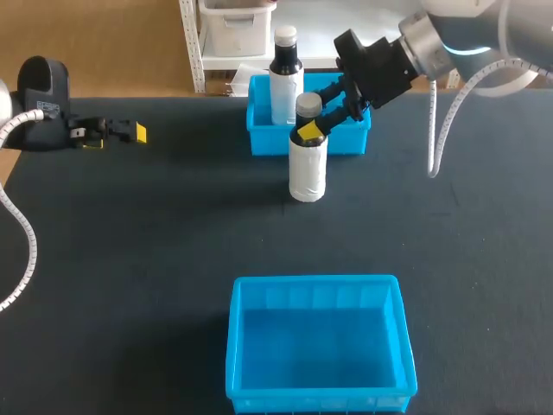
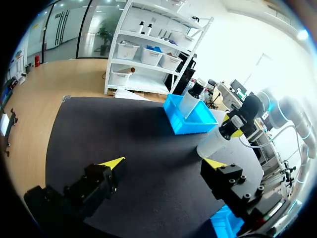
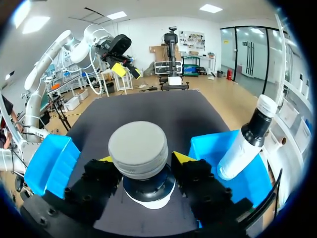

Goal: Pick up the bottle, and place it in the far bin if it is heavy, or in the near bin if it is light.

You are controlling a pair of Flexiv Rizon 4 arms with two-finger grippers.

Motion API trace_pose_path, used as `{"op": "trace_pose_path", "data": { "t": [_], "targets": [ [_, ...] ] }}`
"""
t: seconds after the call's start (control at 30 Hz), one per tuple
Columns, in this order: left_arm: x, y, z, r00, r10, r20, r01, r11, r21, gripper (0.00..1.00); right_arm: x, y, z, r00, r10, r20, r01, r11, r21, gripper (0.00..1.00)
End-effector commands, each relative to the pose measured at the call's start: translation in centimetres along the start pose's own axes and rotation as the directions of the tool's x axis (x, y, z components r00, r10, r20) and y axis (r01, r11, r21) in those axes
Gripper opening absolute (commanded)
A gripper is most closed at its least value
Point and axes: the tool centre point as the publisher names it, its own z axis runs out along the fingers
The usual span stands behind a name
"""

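Pinching the dark neck of a white-labelled plastic bottle with a grey cap (image 1: 307,169), the right gripper (image 1: 313,125) has a yellow-tipped finger on each side just under the cap. That bottle stands upright on the black table (image 1: 130,242), just on the near side of the far blue plastic bin (image 1: 259,138), which holds a second dark bottle with a white cap (image 1: 285,86). At far left, the left gripper (image 1: 130,131) lies low over the table, jaws spread wide. The near blue plastic bin (image 1: 315,281) sits by the near edge.
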Motion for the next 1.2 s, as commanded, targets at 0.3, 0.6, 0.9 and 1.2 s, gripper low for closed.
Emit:
{"op": "trace_pose_path", "data": {
  "t": [0.3, 0.6, 0.9, 1.2],
  "targets": [
    [0.0, 0.0, 0.0, 1.000, 0.000, 0.000, 0.000, 1.000, 0.000, 1.00, 0.0, -0.1, 0.1, 1.000, -0.003, 0.001, 0.003, 1.000, -0.004, 0.37],
    [0.0, 0.0, 0.0, 1.000, 0.000, 0.000, 0.000, 1.000, 0.000, 1.00, 0.0, 0.2, -0.2, 1.000, -0.007, 0.003, 0.007, 1.000, 0.000, 0.00],
    [0.0, 0.0, 0.0, 1.000, 0.000, 0.000, 0.000, 1.000, 0.000, 1.00, -0.1, 0.5, -1.1, 1.000, -0.009, 0.007, 0.009, 1.000, 0.020, 0.00],
    [0.0, 0.0, 0.0, 1.000, 0.000, 0.000, 0.000, 1.000, 0.000, 1.00, -0.6, 1.1, -2.6, 1.000, -0.016, 0.015, 0.015, 0.999, 0.039, 0.00]
  ]
}}
